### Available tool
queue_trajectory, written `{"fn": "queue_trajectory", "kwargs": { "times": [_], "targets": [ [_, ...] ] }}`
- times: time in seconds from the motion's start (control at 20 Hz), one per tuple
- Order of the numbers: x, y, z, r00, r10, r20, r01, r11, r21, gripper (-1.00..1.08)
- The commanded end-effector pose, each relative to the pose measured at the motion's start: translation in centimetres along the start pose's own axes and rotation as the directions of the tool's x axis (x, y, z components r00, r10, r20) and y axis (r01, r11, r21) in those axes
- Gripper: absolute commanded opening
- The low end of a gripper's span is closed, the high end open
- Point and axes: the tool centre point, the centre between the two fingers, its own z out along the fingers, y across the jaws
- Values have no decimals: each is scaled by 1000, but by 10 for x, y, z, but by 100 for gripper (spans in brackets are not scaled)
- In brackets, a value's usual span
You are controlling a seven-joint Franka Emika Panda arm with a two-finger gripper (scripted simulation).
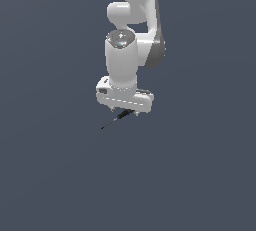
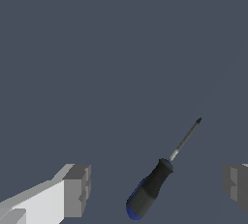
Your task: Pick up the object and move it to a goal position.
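Note:
The object is a small screwdriver (image 1: 116, 120) with a thin dark grey shaft and a short black and blue handle. It lies on the flat dark grey floor. In the exterior view its tip points toward the left and its handle end sits under the white gripper (image 1: 125, 111). In the wrist view the screwdriver (image 2: 150, 191) lies between the two grey fingertips, one of them (image 2: 77, 189) well to one side of the handle. The gripper (image 2: 157, 186) is open, the jaws wide apart, and neither fingertip touches the handle.
The white arm (image 1: 132, 20) rises straight above the gripper. The plain dark grey floor (image 1: 50, 175) surrounds the tool. No goal marker shows.

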Motion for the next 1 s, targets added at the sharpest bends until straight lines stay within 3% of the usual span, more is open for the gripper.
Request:
{"fn": "queue_trajectory", "kwargs": {
  "times": [0.0, 0.35, 0.95],
  "targets": [
    [-6, 5, 13, 998, 68, 7, -68, 998, -1, 100],
    [-27, 22, 52, 957, 290, 24, -290, 957, -12, 100],
    [-60, 49, 98, 827, 562, 29, -561, 827, -43, 100]
  ]
}}
